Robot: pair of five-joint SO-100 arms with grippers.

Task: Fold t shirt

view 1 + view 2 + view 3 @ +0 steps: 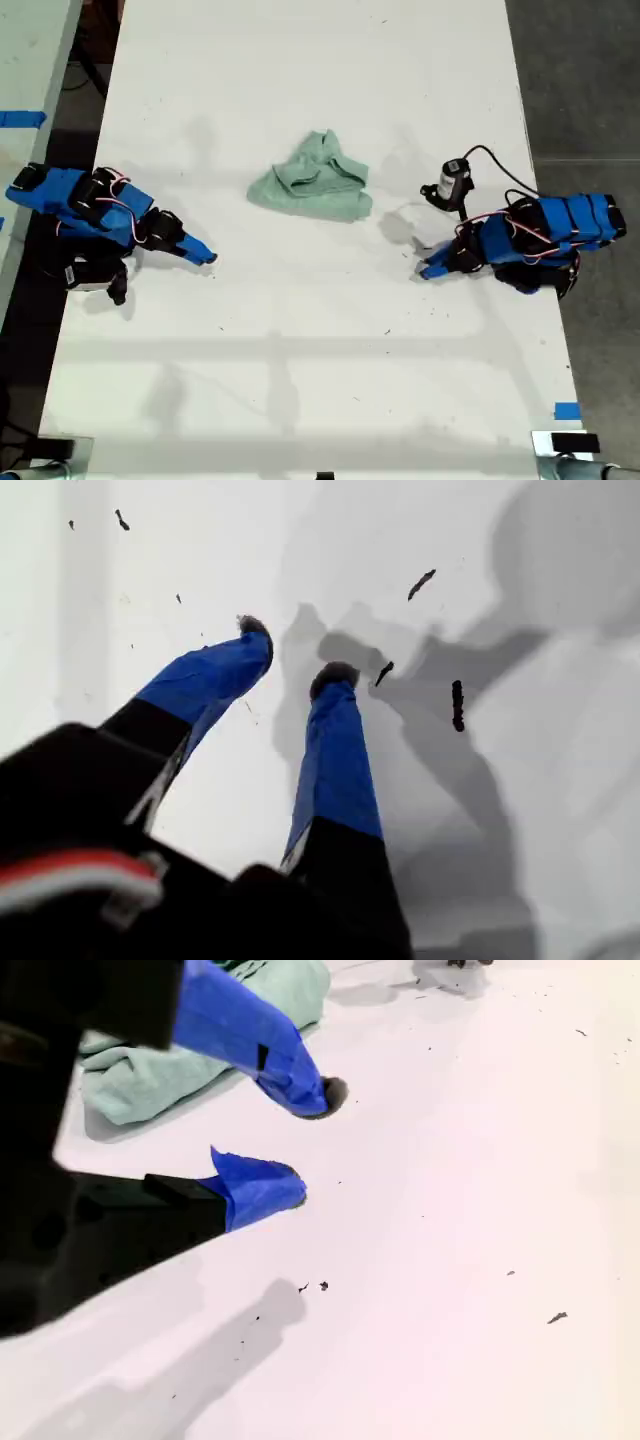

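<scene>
Arms are sitting low on the white table (300, 380), one at the exterior view's left and one at its right, and we are seeing the t shirt (315, 180) lying between them, a bit further up the table, in a wrinkled pale green heap that touches neither arm. We are looking at my first gripper (295, 652) hanging over bare table with its blue claw parted and holding nothing. We are finding my second gripper (305, 1140) with its claw spread apart too, empty, with the t shirt near it.
</scene>
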